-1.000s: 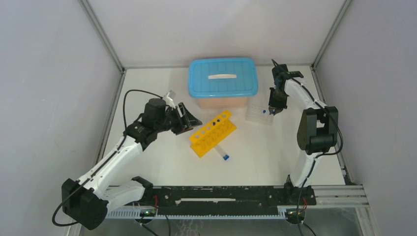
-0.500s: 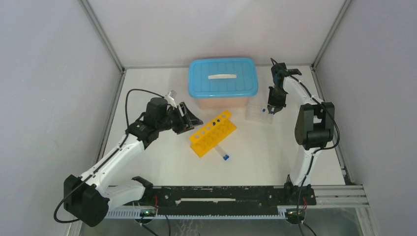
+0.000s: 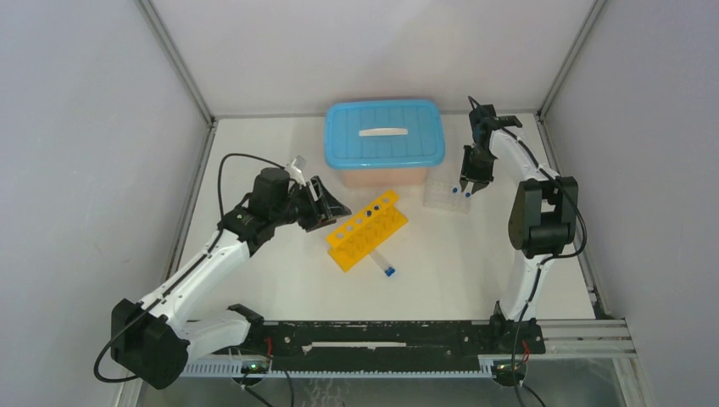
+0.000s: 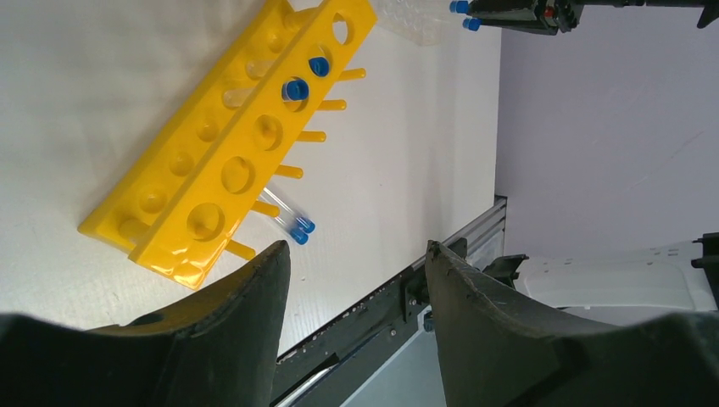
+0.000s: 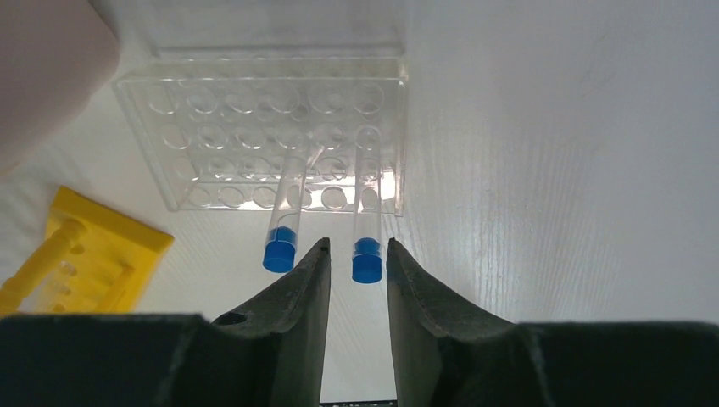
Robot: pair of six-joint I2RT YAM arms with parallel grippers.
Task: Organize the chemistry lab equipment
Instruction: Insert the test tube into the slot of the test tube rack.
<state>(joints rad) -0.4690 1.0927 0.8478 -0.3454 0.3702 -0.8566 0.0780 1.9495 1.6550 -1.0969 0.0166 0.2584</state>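
Jaws are standing apart, holding nothing: left gripper (image 4: 356,254) hanging idle, right gripper (image 5: 354,248) straddling a capped tube (image 5: 366,212) in the clear tray (image 5: 254,51). Lifting askew could snag and tip it.

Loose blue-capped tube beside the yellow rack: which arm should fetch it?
Probably left: left gripper open, empty, nearer the loose tube; right gripper is busy at the clear tray, straddling a tube there.
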